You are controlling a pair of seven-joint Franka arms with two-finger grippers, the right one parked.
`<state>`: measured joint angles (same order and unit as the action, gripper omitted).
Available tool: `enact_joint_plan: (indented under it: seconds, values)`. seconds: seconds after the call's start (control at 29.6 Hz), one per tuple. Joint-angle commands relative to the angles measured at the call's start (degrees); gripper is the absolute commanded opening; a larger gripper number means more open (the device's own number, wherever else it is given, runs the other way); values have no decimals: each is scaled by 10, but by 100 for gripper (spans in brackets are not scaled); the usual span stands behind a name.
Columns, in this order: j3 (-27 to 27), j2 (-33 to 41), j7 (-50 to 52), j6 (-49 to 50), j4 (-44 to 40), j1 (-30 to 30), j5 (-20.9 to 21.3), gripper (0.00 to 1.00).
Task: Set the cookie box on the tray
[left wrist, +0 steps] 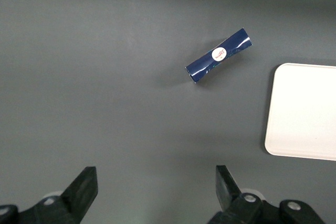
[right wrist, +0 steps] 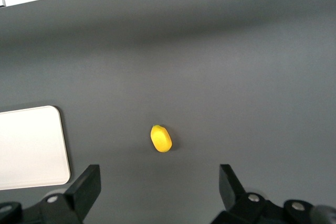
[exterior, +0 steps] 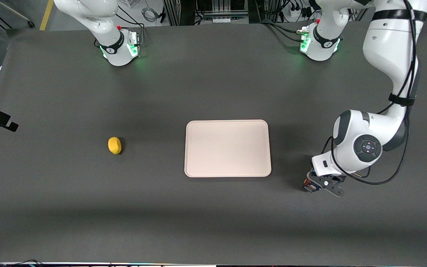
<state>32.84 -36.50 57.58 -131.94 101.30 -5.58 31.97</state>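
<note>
The left arm's gripper [left wrist: 155, 192] hangs over the bare dark table [exterior: 213, 222] at the working arm's end, nearer the front camera than most else. Its two black fingers [left wrist: 84, 184] stand spread wide apart, with nothing between them but tabletop.

The cookie box [left wrist: 219, 55] stands on its edge on the table, clear of the fingertips and not touched by either. It sits skewed, neither square to the fingers nor in line with them. In the front view the wrist and camera mount cover part of the box, but some of it shows beside them.

It is a long, narrow, glossy navy carton. On its upward side is a round white emblem with small red script inside; the writing is too small to read. A faint light strip shows along one long edge, and I can make out no words on it either.

Just beside the box, apart from it with a strip of table between, is the tray [exterior: 228, 124], pale cream-pink with rounded corners and a low rim. It lies flat near the middle of the table and holds nothing.

Well off toward the parked arm's end rests a small yellow lemon-like object [exterior: 114, 145], alone on the dark surface.

Farthest from the front camera stand the two arm bases, each with a green glow at its foot.
</note>
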Motion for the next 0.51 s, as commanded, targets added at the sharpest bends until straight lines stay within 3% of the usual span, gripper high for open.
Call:
enact_joint_plan:
  seconds: [0.0,0.17,0.24,0.27,0.47]
  values:
    - [2,17,1,12,-16,3,10,100]
    - [6,74,-64,52,-16,6,-32,100]
    - [6,102,-105,76,-21,7,-87,100]
    - [1,138,-158,96,-25,8,-146,100]
    - [-46,241,-336,197,-38,13,-251,100]
